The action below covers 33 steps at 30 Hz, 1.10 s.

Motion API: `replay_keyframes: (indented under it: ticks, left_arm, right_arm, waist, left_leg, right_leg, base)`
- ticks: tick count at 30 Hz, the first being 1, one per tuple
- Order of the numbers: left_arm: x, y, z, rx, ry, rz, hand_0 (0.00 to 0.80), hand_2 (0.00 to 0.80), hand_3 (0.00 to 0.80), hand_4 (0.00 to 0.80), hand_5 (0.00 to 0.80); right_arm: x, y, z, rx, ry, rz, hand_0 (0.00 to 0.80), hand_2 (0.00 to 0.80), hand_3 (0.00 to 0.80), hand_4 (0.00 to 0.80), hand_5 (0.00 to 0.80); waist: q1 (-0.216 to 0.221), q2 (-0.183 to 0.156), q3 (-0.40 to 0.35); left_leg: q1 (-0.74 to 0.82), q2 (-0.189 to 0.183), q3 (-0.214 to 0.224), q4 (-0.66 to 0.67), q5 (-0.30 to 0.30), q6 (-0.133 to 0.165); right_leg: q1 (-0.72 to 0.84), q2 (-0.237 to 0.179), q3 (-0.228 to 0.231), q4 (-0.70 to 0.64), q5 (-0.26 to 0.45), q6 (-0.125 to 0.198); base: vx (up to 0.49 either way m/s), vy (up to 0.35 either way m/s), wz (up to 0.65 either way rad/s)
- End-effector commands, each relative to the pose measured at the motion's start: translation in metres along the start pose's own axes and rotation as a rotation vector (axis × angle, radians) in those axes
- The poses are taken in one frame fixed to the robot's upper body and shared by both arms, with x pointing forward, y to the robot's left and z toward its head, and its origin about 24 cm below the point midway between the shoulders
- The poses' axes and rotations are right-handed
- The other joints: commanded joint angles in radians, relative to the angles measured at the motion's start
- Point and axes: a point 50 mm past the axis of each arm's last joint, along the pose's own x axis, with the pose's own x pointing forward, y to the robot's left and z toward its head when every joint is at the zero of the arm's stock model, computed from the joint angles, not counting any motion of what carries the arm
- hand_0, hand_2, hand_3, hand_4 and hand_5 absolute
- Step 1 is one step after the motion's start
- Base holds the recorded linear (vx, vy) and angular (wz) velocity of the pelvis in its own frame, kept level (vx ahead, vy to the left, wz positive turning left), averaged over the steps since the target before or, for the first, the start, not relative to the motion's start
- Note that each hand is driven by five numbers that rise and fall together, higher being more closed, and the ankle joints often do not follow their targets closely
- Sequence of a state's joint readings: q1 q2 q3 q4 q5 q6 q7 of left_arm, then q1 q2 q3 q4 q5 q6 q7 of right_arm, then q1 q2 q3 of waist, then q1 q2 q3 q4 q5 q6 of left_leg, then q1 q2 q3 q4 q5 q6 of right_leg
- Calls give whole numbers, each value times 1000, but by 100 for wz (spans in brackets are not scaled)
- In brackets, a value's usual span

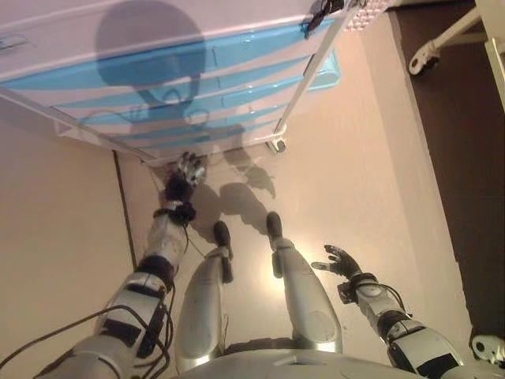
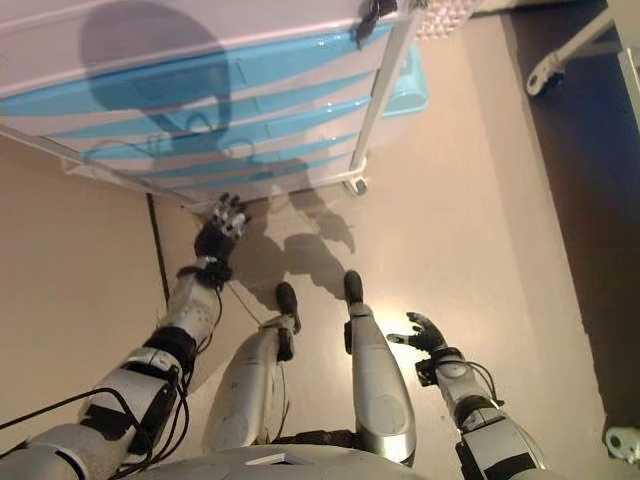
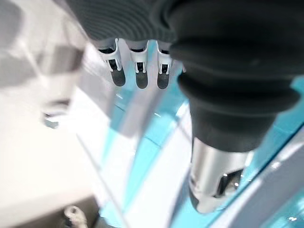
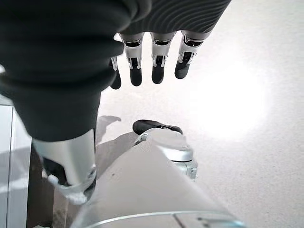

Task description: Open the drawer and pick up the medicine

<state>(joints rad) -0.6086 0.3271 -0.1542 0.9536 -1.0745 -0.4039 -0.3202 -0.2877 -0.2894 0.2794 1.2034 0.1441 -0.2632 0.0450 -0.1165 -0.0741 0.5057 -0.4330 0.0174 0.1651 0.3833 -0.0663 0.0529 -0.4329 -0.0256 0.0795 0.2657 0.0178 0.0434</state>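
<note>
A white drawer cabinet (image 1: 181, 87) with light blue drawer fronts stands on casters ahead of me; all its drawers look pushed in. My left hand (image 1: 186, 172) is stretched toward the cabinet's lowest front edge, fingers straight, holding nothing. In the left wrist view its fingers (image 3: 137, 71) point at the blue and white drawer fronts (image 3: 156, 156) from close by. My right hand (image 1: 341, 261) hangs low at my right side over the floor, fingers relaxed and empty. No medicine is in sight.
A caster (image 1: 277, 145) sits under the cabinet's near right corner. A white wheeled frame (image 1: 442, 39) stands at the far right on darker floor. A dark seam (image 1: 124, 205) runs along the floor on my left.
</note>
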Motion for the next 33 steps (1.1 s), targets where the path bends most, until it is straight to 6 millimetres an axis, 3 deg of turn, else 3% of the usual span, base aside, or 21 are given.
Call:
replay_keyframes:
  ticks: [1, 8, 9, 19, 23, 27, 32, 33]
  left_arm:
    - [15, -4, 50, -44, -223, -63, 0, 0, 0, 0, 0]
    - [41, -33, 111, -172, -427, -251, 0, 0, 0, 0, 0]
    - [42, -37, 117, -181, -449, -279, 0, 0, 0, 0, 0]
    - [51, -70, 176, -331, -652, -547, 0, 0, 0, 0, 0]
    - [49, -89, 182, -399, -670, -773, 0, 0, 0, 0, 0]
    - [40, -120, 179, -454, -658, -1092, 0, 0, 0, 0, 0]
    - [30, -149, 185, -448, -678, -1271, 0, 0, 0, 0, 0]
    - [29, -153, 187, -449, -690, -1278, 0, 0, 0, 0, 0]
  right_arm:
    - [-6, 3, -10, -11, -9, 20, 0, 0, 0, 0, 0]
    - [-12, 6, -19, -27, -8, 46, 0, 0, 0, 0, 0]
    - [-12, 6, -21, -27, -6, 50, 0, 0, 0, 0, 0]
    - [-15, 12, -25, -60, -14, 80, 0, 0, 0, 0, 0]
    - [-15, 14, -25, -84, -10, 92, 0, 0, 0, 0, 0]
    - [-14, 14, -22, -110, -17, 101, 0, 0, 0, 0, 0]
    - [-13, 13, -19, -127, -18, 107, 0, 0, 0, 0, 0]
    - [-13, 12, -19, -132, -18, 109, 0, 0, 0, 0, 0]
  waist:
    - [-13, -25, -43]
    - [-40, -46, -25]
    - [-38, -38, -27]
    - [-50, -50, -15]
    - [-47, -52, -18]
    - [-41, -49, -18]
    - [-30, -53, -22]
    - [-30, -62, -18]
  left_leg:
    - [-36, -37, 17, 111, -140, 26]
    - [-62, -23, 30, 178, -185, 26]
    - [-52, -19, 18, 185, -220, 23]
    - [-63, -11, 12, 209, -242, 26]
    - [-53, -12, 8, 190, -235, 26]
    - [-36, -15, 2, 158, -222, 26]
    - [-11, -22, -10, 117, -200, 24]
    - [-17, -24, -2, 111, -168, 25]
  right_leg:
    - [-49, -33, -5, -1, 51, 21]
    - [-63, -39, -1, 1, 59, 24]
    - [-55, -32, -2, 9, 34, 29]
    - [-67, -19, 1, 30, 22, 20]
    - [-62, -10, 1, 31, 16, 15]
    - [-52, -1, 0, 28, 11, 9]
    - [-28, 5, -4, 10, 13, 3]
    - [-29, 0, -7, 0, 36, -3]
  base:
    - [2, -19, -13]
    - [37, -25, -13]
    - [120, -4, -4]
    - [20, -25, 0]
    - [5, -36, 1]
    - [-10, -27, 5]
    - [-12, -52, 10]
    - [-69, -109, 13]
